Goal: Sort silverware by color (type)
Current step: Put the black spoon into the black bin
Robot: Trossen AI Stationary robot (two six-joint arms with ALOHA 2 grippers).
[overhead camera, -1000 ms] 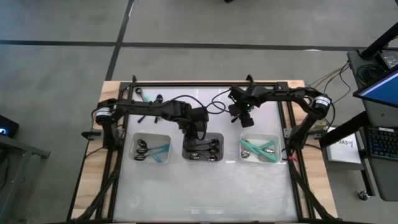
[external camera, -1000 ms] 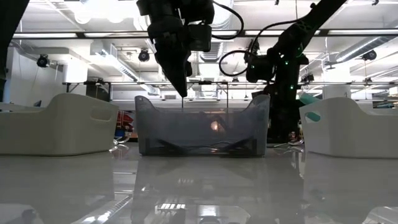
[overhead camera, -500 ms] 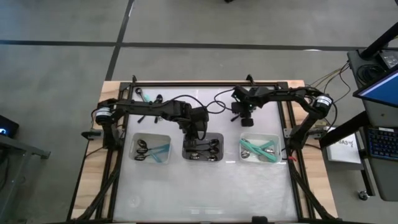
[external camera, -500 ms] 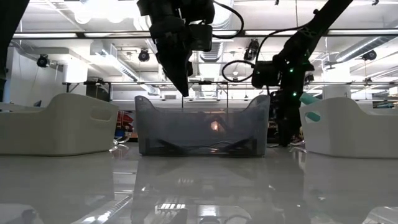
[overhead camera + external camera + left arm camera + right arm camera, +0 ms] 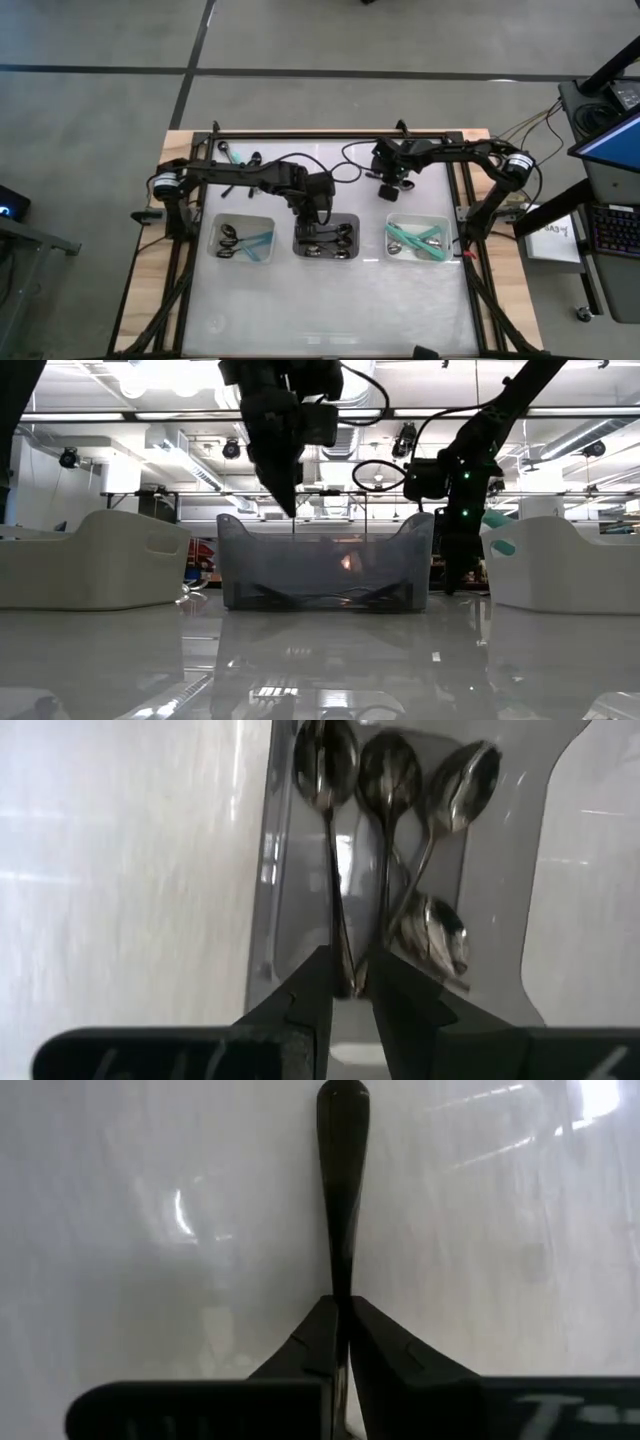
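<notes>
A black spoon [image 5: 342,1190] is clamped by its handle in the right gripper [image 5: 343,1312], upper centre-right of the high view, presumably for carrying to its tray. The left gripper [image 5: 349,975], nearly closed, is held over the middle tray [image 5: 352,221] with nothing pinched between its fingers.

Grey floor [image 5: 100,40] with dark lines all around. Desk with a keyboard [image 5: 610,228] off the tabletop's right edge. Bright ceiling lights [image 5: 150,380] and pipes high up.
</notes>
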